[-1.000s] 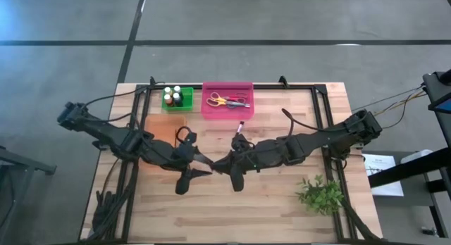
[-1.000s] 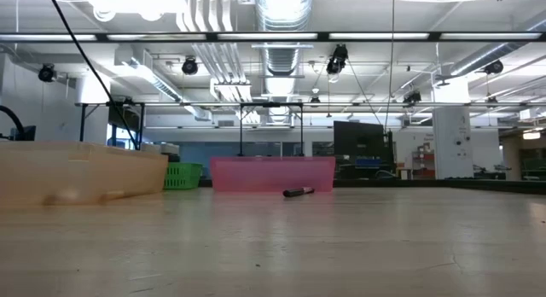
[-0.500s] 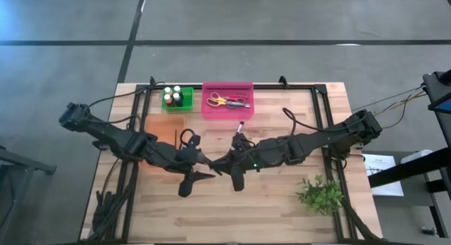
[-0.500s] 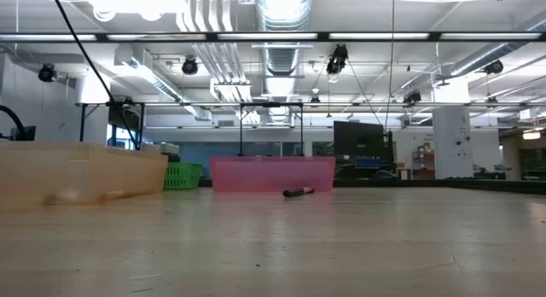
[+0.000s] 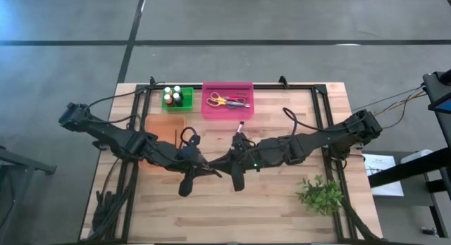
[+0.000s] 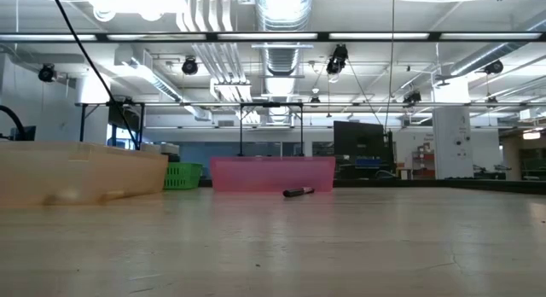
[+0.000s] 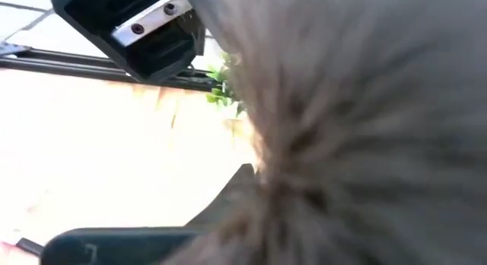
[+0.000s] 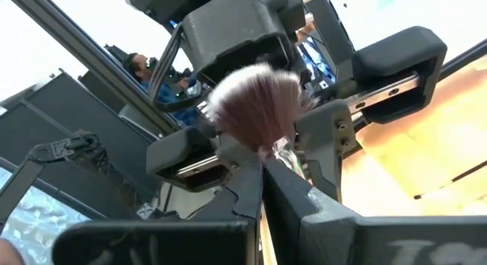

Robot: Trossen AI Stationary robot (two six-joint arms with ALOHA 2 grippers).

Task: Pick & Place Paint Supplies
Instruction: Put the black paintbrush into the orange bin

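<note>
Above the middle of the counter [image 5: 282, 210] the right gripper [image 5: 224, 165], jaws closed on a fluffy brush [image 8: 255, 109], offers its bristles to the left gripper [image 5: 211, 172], whose jaws pinch in around it, apparently for a handover.

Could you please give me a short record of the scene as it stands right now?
right gripper: above the middle of the table, fingers shut on a fluffy-tipped brush
left gripper: facing the right one, close up to the brush's bristles
pink bin: at the far edge, holds scissors
green bin: beside the pink bin, holds paint bottles
loose item: dark pen-like item lying just in front of the pink bin
plant sprig: near the right arm's side
</note>
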